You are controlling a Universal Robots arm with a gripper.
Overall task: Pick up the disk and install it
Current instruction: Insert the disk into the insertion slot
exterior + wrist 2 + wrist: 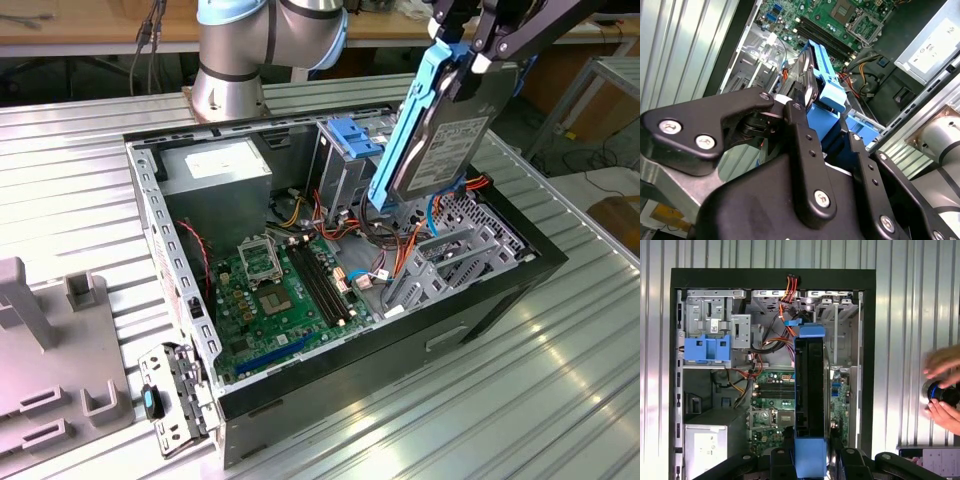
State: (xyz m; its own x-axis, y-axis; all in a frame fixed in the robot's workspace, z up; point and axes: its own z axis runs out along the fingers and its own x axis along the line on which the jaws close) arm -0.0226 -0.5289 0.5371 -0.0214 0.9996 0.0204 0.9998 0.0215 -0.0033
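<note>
The disk [440,130], a grey-black drive in a bright blue carrier frame, hangs tilted on edge above the open computer case [500,290], over the side at the exterior view's right. My gripper [468,62] is shut on the disk's upper end, a black finger on each face. In the first wrist view the disk [810,405] shows edge-on over the motherboard, with the gripper [810,456] clamped around its near end. The second wrist view has the black fingers [802,150] closed on the disk [826,80] above the case's inside.
A fixed blue bracket [352,135] tops the grey drive cage [706,349] inside the case. The power supply [215,170], motherboard [280,290] and loose cables [400,250] lie below. A grey fixture [50,360] stands at the exterior view's left. A person's hands [942,390] are beside the case.
</note>
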